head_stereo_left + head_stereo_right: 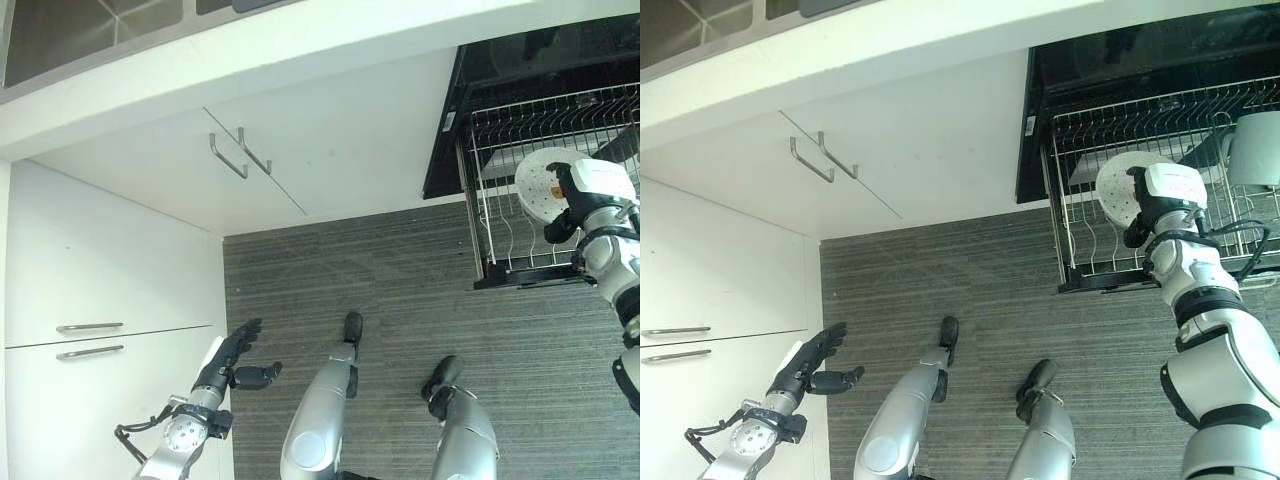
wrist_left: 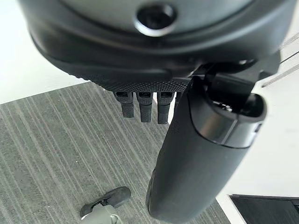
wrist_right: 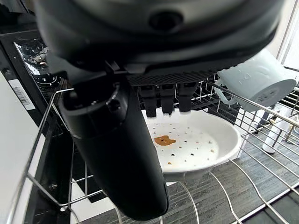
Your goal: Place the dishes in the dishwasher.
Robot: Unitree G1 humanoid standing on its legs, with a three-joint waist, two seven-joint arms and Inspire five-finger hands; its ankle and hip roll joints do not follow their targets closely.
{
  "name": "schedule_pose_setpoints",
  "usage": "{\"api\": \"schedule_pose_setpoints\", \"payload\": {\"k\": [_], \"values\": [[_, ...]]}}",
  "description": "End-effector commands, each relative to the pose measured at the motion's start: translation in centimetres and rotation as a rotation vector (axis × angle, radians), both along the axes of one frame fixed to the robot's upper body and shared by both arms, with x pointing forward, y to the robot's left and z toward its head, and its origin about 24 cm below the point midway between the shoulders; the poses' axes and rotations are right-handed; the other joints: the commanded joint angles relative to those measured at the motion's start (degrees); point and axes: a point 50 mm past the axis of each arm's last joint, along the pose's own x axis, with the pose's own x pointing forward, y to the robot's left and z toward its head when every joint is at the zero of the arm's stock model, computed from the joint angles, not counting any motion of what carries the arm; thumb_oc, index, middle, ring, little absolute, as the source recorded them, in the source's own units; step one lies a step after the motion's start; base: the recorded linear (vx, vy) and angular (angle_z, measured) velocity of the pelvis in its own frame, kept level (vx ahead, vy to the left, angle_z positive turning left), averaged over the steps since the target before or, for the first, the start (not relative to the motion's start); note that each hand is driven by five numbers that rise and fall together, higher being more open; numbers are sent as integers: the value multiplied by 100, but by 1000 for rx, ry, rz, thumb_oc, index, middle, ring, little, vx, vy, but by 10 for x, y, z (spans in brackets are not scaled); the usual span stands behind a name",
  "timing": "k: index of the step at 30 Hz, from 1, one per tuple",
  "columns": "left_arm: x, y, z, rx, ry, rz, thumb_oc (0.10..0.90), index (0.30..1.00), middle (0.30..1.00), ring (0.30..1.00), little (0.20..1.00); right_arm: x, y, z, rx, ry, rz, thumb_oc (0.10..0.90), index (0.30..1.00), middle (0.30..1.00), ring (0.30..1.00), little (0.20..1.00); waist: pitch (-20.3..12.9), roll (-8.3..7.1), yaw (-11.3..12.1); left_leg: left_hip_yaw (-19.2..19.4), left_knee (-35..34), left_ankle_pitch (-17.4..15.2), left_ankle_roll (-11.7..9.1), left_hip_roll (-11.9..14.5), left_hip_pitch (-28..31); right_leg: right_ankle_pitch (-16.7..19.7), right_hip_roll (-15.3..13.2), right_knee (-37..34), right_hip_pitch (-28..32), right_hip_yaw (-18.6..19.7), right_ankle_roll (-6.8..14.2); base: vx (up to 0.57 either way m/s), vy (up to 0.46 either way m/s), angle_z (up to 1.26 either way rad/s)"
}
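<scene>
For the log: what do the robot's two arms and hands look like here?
Both arms are silver-grey with dark joint bands. The left robot hand is dark, with a white cover along its side and a round silver disc at the wrist. The right robot hand is dark under a white block-shaped housing. Close up, both thumbs look smooth, black and cylindrical; the palms are textured.

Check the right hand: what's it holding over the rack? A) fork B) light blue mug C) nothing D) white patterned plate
C: the right hand is open over a white patterned plate in the wire dishwasher rack; the light blue mug already sits in the rack.
</scene>
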Motion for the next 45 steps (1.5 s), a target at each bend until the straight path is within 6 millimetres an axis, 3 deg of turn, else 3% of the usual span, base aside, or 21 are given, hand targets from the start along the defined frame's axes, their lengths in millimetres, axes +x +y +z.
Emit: {"api": "schedule_pose_setpoints", "payload": {"k": [1, 6, 10, 11, 20, 26, 30, 33, 34, 37, 40, 45], "values": [[-9, 23, 8, 33, 0, 41, 800, 900, 900, 900, 900, -2, -9, 21, 44, -90, -37, 800, 900, 900, 900, 900, -389, -181, 62, 14, 739, -1333, -169, 193, 158, 156, 150, -784, 83, 445, 395, -14, 18, -3], [-10, 22, 7, 38, 10, 29, 800, 900, 900, 900, 900, -1, -8, 31, 108, -172, -39, 800, 900, 900, 900, 900, -409, -257, 63, 38, 739, -1336, -174, 219, 193, 152, 173, -784, 130, 445, 392, -20, 2, 1], [-11, 26, 8, 54, 20, 35, 800, 900, 900, 900, 900, 2, 0, 46, 181, -276, 5, 800, 900, 900, 900, 900, -471, -433, 66, 98, 739, -1376, -188, 282, 295, 130, 206, -784, 247, 437, 400, -12, 12, -1], [-13, 29, 6, 57, 30, 62, 800, 900, 900, 900, 900, 2, 3, 48, 272, -285, 48, 800, 900, 900, 900, 900, -528, -544, 32, 157, 739, -1402, -199, 328, 377, 114, 237, -784, 326, 451, 388, -14, 48, -9], [-29, 39, -4, 59, 81, 147, 800, 900, 900, 900, 900, -19, 4, 35, 352, -350, 108, 800, 900, 900, 900, 900, -822, -899, -269, 378, 739, -1543, -186, 477, 840, 83, 300, -784, 732, 519, 417, 19, 65, -8], [-47, 37, -21, 41, 133, 238, 800, 900, 900, 900, 900, -54, -3, -14, 491, -391, 24, 800, 900, 900, 900, 900, -1129, -1022, -632, 539, 739, -1674, -131, 537, 1203, 36, 378, -784, 995, 716, 438, 80, 93, -21], [-58, 35, -33, 26, 171, 305, 800, 900, 900, 900, 900, -88, -2, -74, 582, -282, -93, 800, 900, 900, 900, 900, -1299, -1063, -915, 680, 739, -1744, -101, 579, 1413, 7, 404, -784, 1133, 854, 451, 96, 72, -25], [-63, 34, -38, 34, 198, 309, 800, 900, 900, 900, 900, -106, -3, -106, 646, -193, -166, 800, 900, 900, 900, 900, -1362, -1091, -1029, 748, 739, -1782, -91, 595, 1538, 1, 416, -784, 1221, 895, 458, 79, 34, -30], [-66, 33, -42, 36, 213, 315, 800, 900, 900, 900, 900, -116, -3, -131, 742, -113, -247, 800, 900, 900, 900, 900, -1379, -1093, -1087, 789, 739, -1812, -77, 580, 1624, -9, 429, -784, 1282, 928, 452, 88, 42, -23], [-63, 36, -36, 36, 233, 315, 800, 900, 900, 900, 900, -140, -2, -178, 890, 55, -400, 800, 900, 900, 900, 900, -1364, -1046, -1103, 816, 739, -1811, -74, 554, 1725, -21, 423, -784, 1391, 918, 443, 67, 36, -19], [-61, 36, -36, 43, 254, 288, 800, 900, 900, 900, 900, -155, 0, -207, 962, 150, -501, 800, 900, 900, 900, 900, -1375, -998, -1035, 797, 739, -1788, -74, 527, 1746, -4, 390, -784, 1439, 855, 449, 47, 1, 3], [-57, 34, -39, 59, 272, 257, 800, 900, 900, 900, 900, -160, -7, -225, 985, 218, -596, 800, 900, 900, 900, 900, -1356, -945, -870, 717, 739, -1771, -73, 491, 1733, 4, 355, -784, 1473, 746, 452, 38, -37, 6]]}}
